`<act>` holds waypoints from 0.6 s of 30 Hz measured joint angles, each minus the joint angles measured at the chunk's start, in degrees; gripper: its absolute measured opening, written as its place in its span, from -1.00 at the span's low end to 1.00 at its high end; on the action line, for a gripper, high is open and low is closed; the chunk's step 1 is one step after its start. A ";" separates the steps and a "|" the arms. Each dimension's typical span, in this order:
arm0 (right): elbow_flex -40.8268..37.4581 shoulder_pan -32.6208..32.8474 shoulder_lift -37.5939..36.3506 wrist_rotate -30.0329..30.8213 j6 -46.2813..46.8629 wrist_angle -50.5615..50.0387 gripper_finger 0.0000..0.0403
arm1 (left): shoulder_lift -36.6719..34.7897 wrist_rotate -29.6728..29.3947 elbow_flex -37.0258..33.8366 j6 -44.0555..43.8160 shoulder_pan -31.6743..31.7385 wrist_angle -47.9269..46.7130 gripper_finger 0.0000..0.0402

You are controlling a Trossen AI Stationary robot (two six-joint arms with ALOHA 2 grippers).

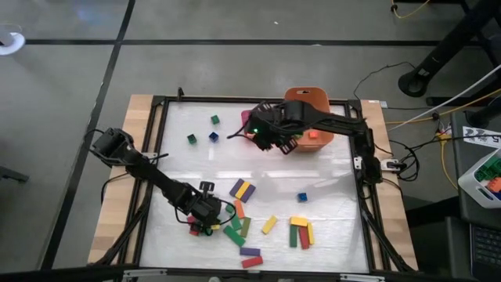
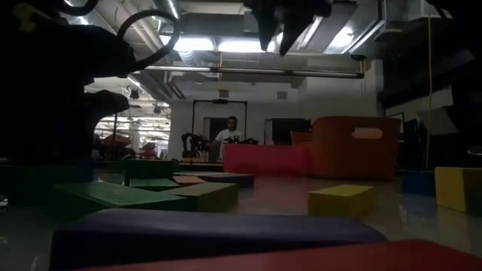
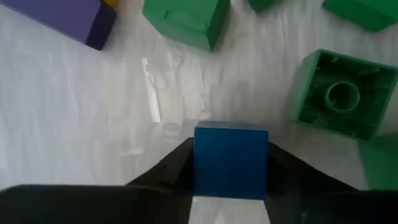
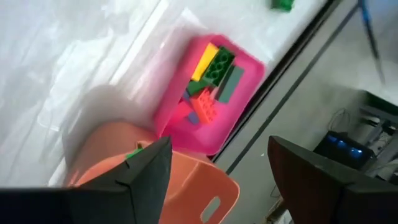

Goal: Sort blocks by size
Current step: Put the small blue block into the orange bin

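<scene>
Blue cube [image 3: 230,160]: small, solid blue, sits on the counter [image 1: 329,176] in the lower left of the high view, squarely between the two fingers of the left gripper [image 1: 205,222]. In the left wrist view both dark fingers touch its side faces; the gripper looks clamped on the cube, which has not visibly left the surface.

Risk: the hold falls on the near part of the cube only. Judged from this, a quick lift could let it pivot or slip out and drop among the neighbours. The hollow green block [image 3: 339,93] and the other green block [image 3: 186,18] lie near, so a sideways drag could knock them.

Other blocks: purple bar [image 3: 62,15] at the upper left of the left wrist view; a loose cluster of bars in green, orange, yellow, red and purple along the bottom middle of the high view; a lone blue block [image 1: 302,197] right of centre; three small blocks [image 1: 203,131] in the upper left of the counter.

Right gripper [image 1: 270,135]: fingers well apart, nothing held, hanging above the upper middle of the counter beside the orange tub [image 4: 168,186]. Pink tray [image 4: 245,102] just beside the tub, holding several sorted blocks.
</scene>
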 joint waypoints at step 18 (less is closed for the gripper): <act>-6.35 -0.04 -13.91 -11.62 4.13 -0.05 0.31 | -6.16 -0.71 0.42 3.38 6.31 5.11 -0.42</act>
